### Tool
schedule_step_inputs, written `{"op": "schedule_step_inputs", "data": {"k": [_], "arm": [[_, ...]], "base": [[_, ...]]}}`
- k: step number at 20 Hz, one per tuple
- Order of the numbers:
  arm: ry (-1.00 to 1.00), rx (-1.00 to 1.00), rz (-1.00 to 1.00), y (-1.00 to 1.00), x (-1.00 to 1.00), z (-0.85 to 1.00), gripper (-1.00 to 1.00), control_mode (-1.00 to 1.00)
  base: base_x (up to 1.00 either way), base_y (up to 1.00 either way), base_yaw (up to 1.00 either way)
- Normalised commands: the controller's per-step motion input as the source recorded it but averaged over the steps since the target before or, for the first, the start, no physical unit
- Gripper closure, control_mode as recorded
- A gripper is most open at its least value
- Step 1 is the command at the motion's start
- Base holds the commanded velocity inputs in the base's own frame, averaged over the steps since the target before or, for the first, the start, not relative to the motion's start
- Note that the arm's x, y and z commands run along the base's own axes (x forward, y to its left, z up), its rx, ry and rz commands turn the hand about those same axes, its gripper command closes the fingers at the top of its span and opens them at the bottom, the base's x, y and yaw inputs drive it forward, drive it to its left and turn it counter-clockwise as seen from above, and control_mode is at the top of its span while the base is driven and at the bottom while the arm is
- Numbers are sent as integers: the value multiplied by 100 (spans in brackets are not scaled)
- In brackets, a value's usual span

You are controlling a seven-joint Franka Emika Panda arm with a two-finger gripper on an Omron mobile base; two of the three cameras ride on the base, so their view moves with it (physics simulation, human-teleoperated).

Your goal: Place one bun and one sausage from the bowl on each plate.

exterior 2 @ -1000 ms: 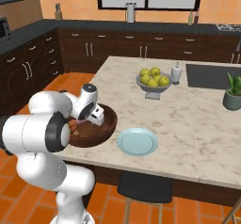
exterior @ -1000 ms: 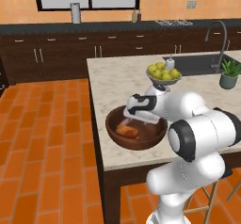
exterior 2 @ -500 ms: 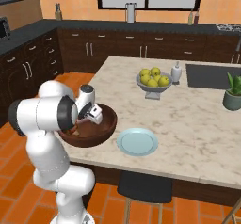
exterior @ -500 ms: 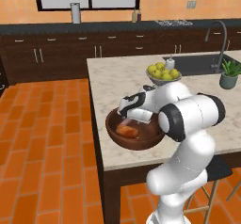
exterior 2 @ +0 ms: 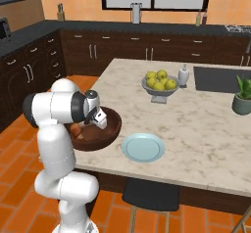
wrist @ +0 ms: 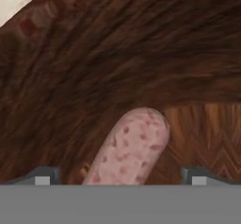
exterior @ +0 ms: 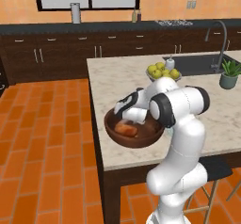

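The dark brown wooden bowl (exterior: 114, 134) (exterior 2: 111, 133) sits at the island's near corner. My gripper (exterior: 128, 118) (exterior 2: 91, 123) reaches down inside it. In the hand view the bowl's inner wall (wrist: 117, 53) is close, and my gripper (wrist: 121, 177) stands open with its tips on either side of a speckled pink sausage (wrist: 131, 148) that lies on the bowl's floor, untouched. An orange bun (exterior: 126, 129) (exterior 2: 75, 129) lies in the bowl beside the hand. A bare pale blue plate (exterior 2: 142, 147) rests on the counter just right of the bowl.
Farther back on the marble island stand a grey footed bowl of yellow-green fruit (exterior: 162, 73) (exterior 2: 159, 84), a small white bottle (exterior 2: 183, 75), the sink (exterior 2: 218, 79) and a potted plant (exterior: 229, 75) (exterior 2: 242, 98). A dark stool (exterior 2: 146, 195) stands under the counter's near edge.
The arm's elbow has swung up and in toward the counter, while the hand has stayed low in the bowl. The jaws are still open.
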Motion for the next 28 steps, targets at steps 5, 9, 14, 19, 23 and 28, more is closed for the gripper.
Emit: {"op": "schedule_step_inputs", "data": {"k": [5, 9, 14, 19, 23, 28], "arm": [[0, 0, -6, 0, 8, -30, 100, -100], [0, 0, 0, -3, -17, -3, 100, -100], [-15, 0, -6, -63, -79, 69, 100, -100], [-11, 0, -15, -76, -95, 100, 100, -100], [6, 0, -21, -83, -62, 100, 100, -100], [28, -1, -30, -89, -3, 74, 100, -100]], "base": [[0, 0, 0], [0, 0, 0], [0, 0, 0], [0, 0, 0], [0, 0, 0], [0, 0, 0]]}}
